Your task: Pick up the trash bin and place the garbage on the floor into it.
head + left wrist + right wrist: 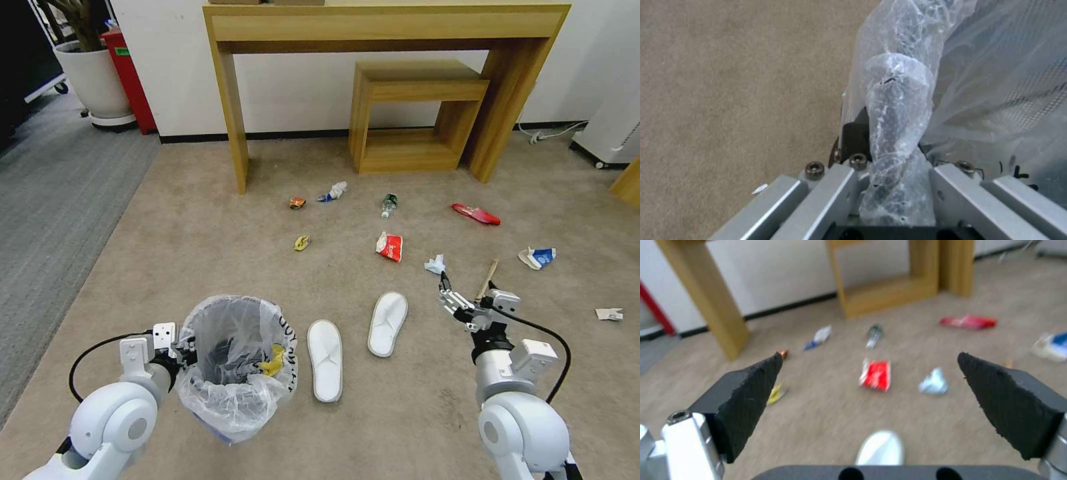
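Head view: left pincer (181, 348) clamped on the rim of the trash bin (237, 363), bin at lower left on the floor (200, 227) (beige carpet). Right pincer (445, 288) hangs empty and spread wide, just short of the crumpled tissue (435, 264), wooden stick (487, 279) beside it. Two white slippers (325, 360) lie between the arms. Red wrapper (390, 246), bottle (389, 205) and carton (537, 257) are further out. Wooden bench (373, 40) against the white wall. Black writing on the bag rim, unreadable.
Left wrist: pincer (889, 186) closed on bunched liner of the trash bin (996, 93).
Right wrist: pincer (869, 386) wide open above carpet, tissue (933, 383) and red wrapper (875, 373) ahead of the fingertips (760, 380)
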Tool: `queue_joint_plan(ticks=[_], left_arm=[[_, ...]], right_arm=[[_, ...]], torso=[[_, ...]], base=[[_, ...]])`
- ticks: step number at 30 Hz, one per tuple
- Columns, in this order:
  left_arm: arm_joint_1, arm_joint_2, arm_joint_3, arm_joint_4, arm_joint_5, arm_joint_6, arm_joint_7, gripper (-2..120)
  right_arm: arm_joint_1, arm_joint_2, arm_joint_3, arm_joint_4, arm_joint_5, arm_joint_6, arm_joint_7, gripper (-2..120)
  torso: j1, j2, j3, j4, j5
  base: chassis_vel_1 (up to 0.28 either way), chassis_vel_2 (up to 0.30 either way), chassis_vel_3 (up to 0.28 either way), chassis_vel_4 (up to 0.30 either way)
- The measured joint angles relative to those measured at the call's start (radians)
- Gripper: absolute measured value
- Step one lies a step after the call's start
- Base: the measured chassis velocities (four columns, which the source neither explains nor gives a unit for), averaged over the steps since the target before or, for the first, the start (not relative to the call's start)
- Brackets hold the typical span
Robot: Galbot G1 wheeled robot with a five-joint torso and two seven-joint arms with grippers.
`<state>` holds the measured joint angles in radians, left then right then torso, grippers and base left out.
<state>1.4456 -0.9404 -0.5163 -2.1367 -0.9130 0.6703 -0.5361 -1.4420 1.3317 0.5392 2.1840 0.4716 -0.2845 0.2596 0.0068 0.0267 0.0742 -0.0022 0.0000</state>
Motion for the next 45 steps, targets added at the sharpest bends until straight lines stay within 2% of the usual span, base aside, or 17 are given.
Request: queue_joint_plan(ticks=[1,4,5,8,9,12,13,15,20,23,32,38,45], left_arm=[[0.0,0.0,0.0,0.0,0.0,0.0,0.0,1],[0.001,-0.003,0.0,0.004,0.001,0.0,0.0,1],[0.001,-0.003,0.0,0.004,0.001,0.0,0.0,1],[0.005,-0.007,-0.002,0.005,0.002,0.0,0.0,1],[0.005,-0.007,-0.002,0.005,0.002,0.0,0.0,1],[0.012,-0.015,-0.008,-0.001,0.004,-0.002,-0.001,1],[0.012,-0.015,-0.008,-0.001,0.004,-0.002,-0.001,1],[0.015,-0.022,-0.009,-0.004,0.007,-0.004,-0.001,1],[0.014,-0.027,-0.009,0.003,0.009,-0.007,-0.001,1],[0.014,-0.031,-0.007,0.018,0.015,-0.013,-0.001,1],[0.024,-0.035,-0.014,0.02,0.021,-0.022,0.004,1],[0.03,-0.039,-0.018,0.016,0.022,-0.028,0.004,1],[0.026,-0.044,-0.014,0.021,0.023,-0.036,0.008,1]], right_arm=[[0.0,0.0,0.0,0.0,0.0,0.0,0.0,100],[0.024,-0.035,-0.052,-0.006,0.121,-0.111,0.093,100],[0.024,-0.035,-0.052,-0.006,0.121,-0.111,0.093,100],[0.078,-0.065,-0.112,-0.031,0.349,-0.26,0.257,100],[0.078,-0.065,-0.112,-0.031,0.349,-0.26,0.257,100],[0.168,-0.092,-0.188,-0.1,0.494,-0.328,0.374,100],[0.168,-0.092,-0.188,-0.1,0.494,-0.328,0.374,100],[0.239,-0.122,-0.25,-0.164,0.561,-0.341,0.423,100],[0.307,-0.146,-0.314,-0.257,0.594,-0.344,0.442,100],[0.365,-0.131,-0.374,-0.357,0.6,-0.344,0.451,100],[0.478,-0.102,-0.518,-0.536,0.614,-0.36,0.452,100],[0.561,-0.075,-0.613,-0.706,0.571,-0.336,0.386,100],[0.635,-0.039,-0.672,-0.803,0.527,-0.305,0.336,100]], torso=[[0.0,0.0,0.0,0.0,0.0],[0.0,0.0,0.0,-0.0001,0.0],[0.0,0.0,0.0,-0.0001,0.0],[0.0,0.0,0.0,-0.0001,0.0],[0.0,0.0,0.0,-0.0001,0.0],[0.0,0.0,0.0,0.0002,0.0],[0.0,0.0,0.0,0.0002,0.0],[0.0,0.0,0.0,0.0001,-0.0001],[0.0,0.0,0.0,0.0,-0.0001],[0.0,0.0,0.0,0.0,-0.0001],[0.0,0.0,0.0,0.0,-0.0002],[0.0,0.0,0.0,-0.0001,-0.0002],[0.0,0.0,0.0,0.0,-0.0002]], base=[[0.0,0.0,0.0,0.0],[0.0,0.0,0.0,0.0],[0.0,0.0,0.0,0.0],[0.0,0.0,0.0,0.0],[0.0,0.0,0.0,0.0],[0.0,0.0,0.0,0.0],[0.0,0.0,0.0,0.0],[0.0,0.0,0.0,0.0],[0.0,0.0,0.0,0.0],[0.0,0.0,0.0,0.0],[0.0,0.0,0.0,0.0],[0.0,0.0,0.0,0.0],[0.0,0.0,0.0,0.0]])
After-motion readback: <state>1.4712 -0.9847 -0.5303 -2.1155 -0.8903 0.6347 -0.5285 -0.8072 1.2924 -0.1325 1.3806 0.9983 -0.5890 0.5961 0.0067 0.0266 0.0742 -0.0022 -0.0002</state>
